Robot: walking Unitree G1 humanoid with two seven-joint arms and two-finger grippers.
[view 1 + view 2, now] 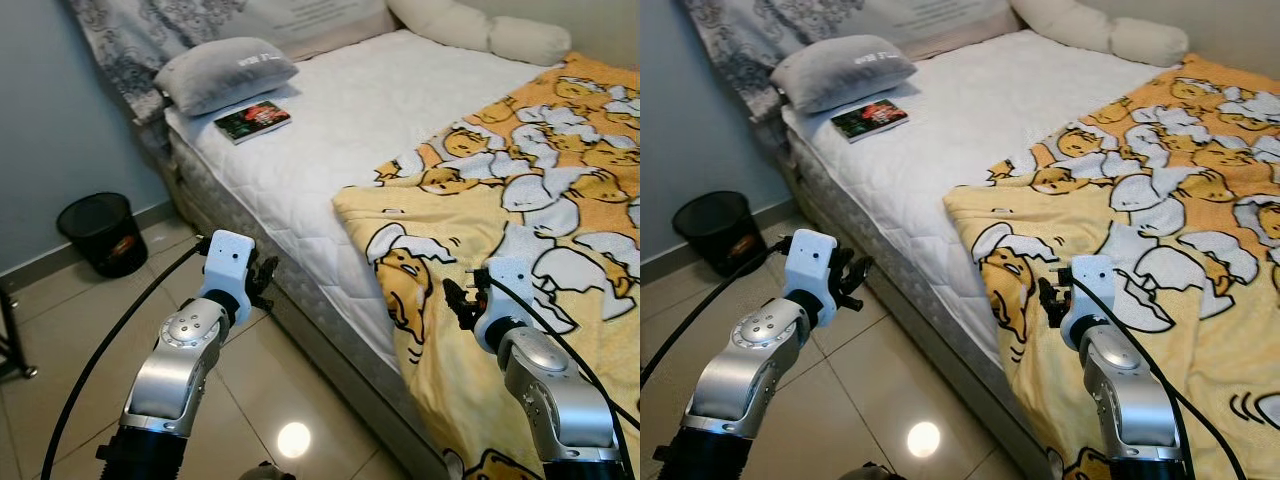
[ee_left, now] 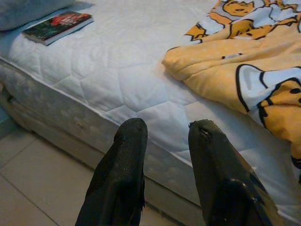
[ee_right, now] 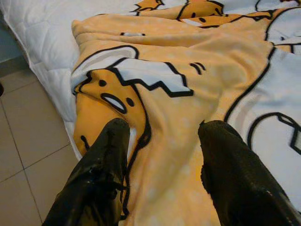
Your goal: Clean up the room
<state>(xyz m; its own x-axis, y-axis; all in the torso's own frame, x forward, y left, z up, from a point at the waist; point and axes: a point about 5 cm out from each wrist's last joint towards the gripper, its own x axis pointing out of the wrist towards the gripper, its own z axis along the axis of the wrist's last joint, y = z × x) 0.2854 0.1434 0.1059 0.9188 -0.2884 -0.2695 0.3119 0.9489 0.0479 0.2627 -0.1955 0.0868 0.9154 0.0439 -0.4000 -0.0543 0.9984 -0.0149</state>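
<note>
We stand on a tiled floor [image 1: 60,300] beside a bed [image 1: 340,130] with a white quilted mattress, and we place everything else by that bed. A yellow blanket [image 1: 540,220] printed with cartoon egg figures lies rumpled over the half of the bed nearer us, its edge hanging down the side toward the floor; the far half of the mattress is bare. Near the head of the bed a grey pillow [image 1: 225,70] sits at the corner, with a book [image 1: 253,121] lying flat just beside it on the mattress, and a long white bolster [image 1: 480,30] rests against the wall at the far side. A black bin [image 1: 100,232] stands on the floor off the head corner of the bed. Our left gripper [image 2: 164,141] hovers over the floor just short of the bed's side, fingers parted and holding nothing. Our right gripper [image 3: 160,141] hangs over the draped edge of the blanket, fingers spread above the cloth with nothing between them. We judge the tidying barely begun: the blanket remains unspread or unfolded, and the book still lies out on the bed.
</note>
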